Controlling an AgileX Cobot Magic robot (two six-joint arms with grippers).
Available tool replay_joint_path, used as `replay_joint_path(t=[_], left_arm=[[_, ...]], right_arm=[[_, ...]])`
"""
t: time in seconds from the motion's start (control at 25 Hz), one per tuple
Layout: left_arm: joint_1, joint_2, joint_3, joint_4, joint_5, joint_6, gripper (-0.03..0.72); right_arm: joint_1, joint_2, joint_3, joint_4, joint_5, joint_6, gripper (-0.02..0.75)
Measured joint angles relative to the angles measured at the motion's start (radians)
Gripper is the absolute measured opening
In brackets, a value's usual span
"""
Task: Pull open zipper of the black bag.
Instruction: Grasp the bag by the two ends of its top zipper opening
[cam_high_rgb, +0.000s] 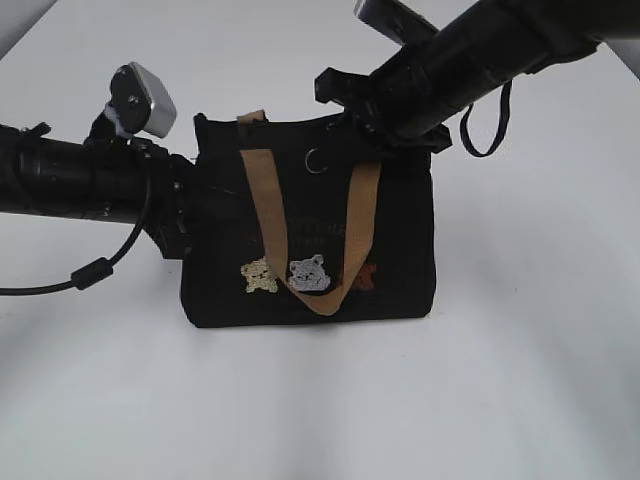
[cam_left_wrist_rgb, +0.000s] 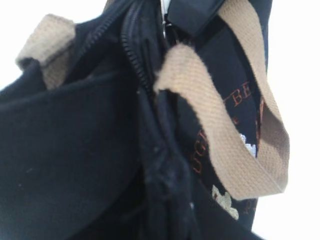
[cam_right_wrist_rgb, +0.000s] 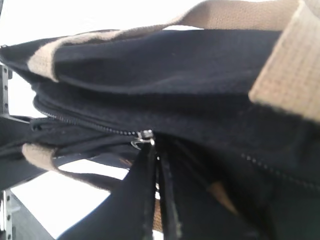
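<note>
In the exterior view the black bag (cam_high_rgb: 310, 225) stands upright near the middle of the white table (cam_high_rgb: 320, 400), closer to its far edge than its near one. A tan strap (cam_high_rgb: 262, 200) loops down its front over the cream, grey and brown bear patches (cam_high_rgb: 308, 273). A round silver key-ring (cam_high_rgb: 315, 160) hangs just under the top edge. The left gripper (cam_high_rgb: 183, 215) presses against the bag's left side wall; its fingers are hidden there. The right gripper (cam_high_rgb: 385, 130) comes down from the upper right onto the top edge, near the right end.

In the left wrist view the zipper (cam_left_wrist_rgb: 132, 45) runs as a black toothed line up the middle of the frame, with the side panel bunched directly below the camera (the fingers themselves do not show, so whether they pinch the fabric cannot be told). The tan strap curls to the right of the teeth.

In the right wrist view the two dark fingers (cam_right_wrist_rgb: 145, 195) of the right gripper rise from the bottom edge pressed together, their tips at the small silver pull (cam_right_wrist_rgb: 145, 135), where the zipper teeth end at mid-frame. The teeth stretch from the pull toward the left.
</note>
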Motion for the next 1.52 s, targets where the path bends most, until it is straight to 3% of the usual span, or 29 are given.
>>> replay_joint_path(t=[0.52,0.76,0.96,1.04,1.16,1.24,1.52], left_arm=[[0.0,0.0,0.0,0.0,0.007,0.0,0.066],[0.0,0.0,0.0,0.001,0.007,0.0,0.066],[0.0,0.0,0.0,0.002,0.008,0.0,0.066],[0.0,0.0,0.0,0.002,0.008,0.0,0.066],[0.0,0.0,0.0,0.002,0.008,0.0,0.066],[0.0,0.0,0.0,0.002,0.008,0.0,0.066],[0.0,0.0,0.0,0.002,0.008,0.0,0.066]], right_arm=[[-0.038,-0.097,0.001,-0.166,0.074,0.007,-0.001],[-0.123,-0.147,0.001,-0.206,0.08,0.037,-0.001],[-0.121,-0.155,0.001,-0.19,0.084,0.029,0.006],[-0.112,-0.155,0.001,-0.164,0.088,0.011,0.091],[-0.079,-0.155,0.001,-0.094,0.094,-0.023,0.335],[-0.051,-0.153,0.001,-0.062,0.102,-0.036,0.448],[-0.015,-0.064,0.001,-0.029,0.122,0.002,0.501]])
